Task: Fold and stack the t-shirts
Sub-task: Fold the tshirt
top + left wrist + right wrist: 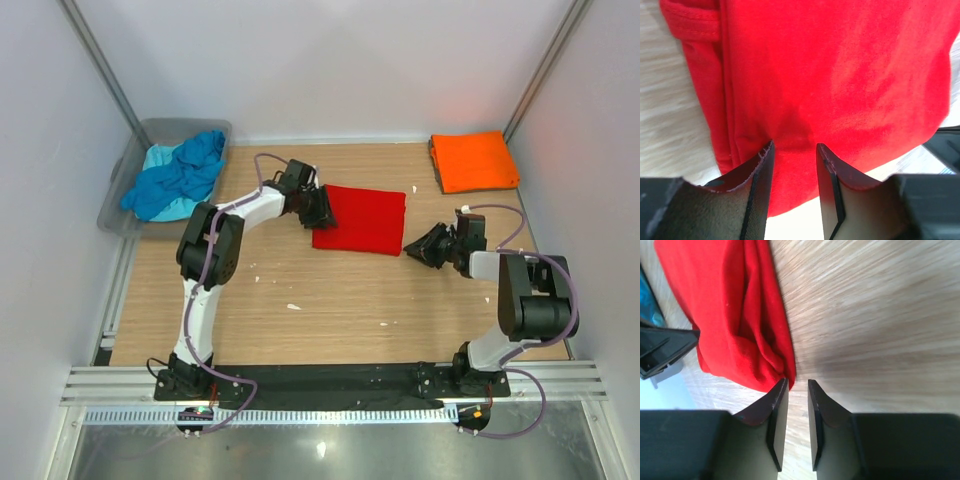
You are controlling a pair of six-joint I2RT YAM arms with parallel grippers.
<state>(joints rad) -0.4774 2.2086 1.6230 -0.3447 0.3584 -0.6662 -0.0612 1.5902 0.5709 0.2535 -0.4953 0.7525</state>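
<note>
One folded shirt (362, 220) in the middle of the table (330, 310), left gripper (318, 207) at its left edge, right gripper (418, 245) just beside its near right corner, second folded shirt (474, 161) in the far right corner, tub (118, 195) far left holding loose shirts (180, 175)

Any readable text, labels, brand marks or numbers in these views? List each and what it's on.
None readable in any view.
red t-shirt, orange t-shirt, blue and turquoise shirts: plain cloth, no print or tag showing.
grey tub: no label visible.
left arm base, right arm base: too small to show whether they carry any marking.
</note>
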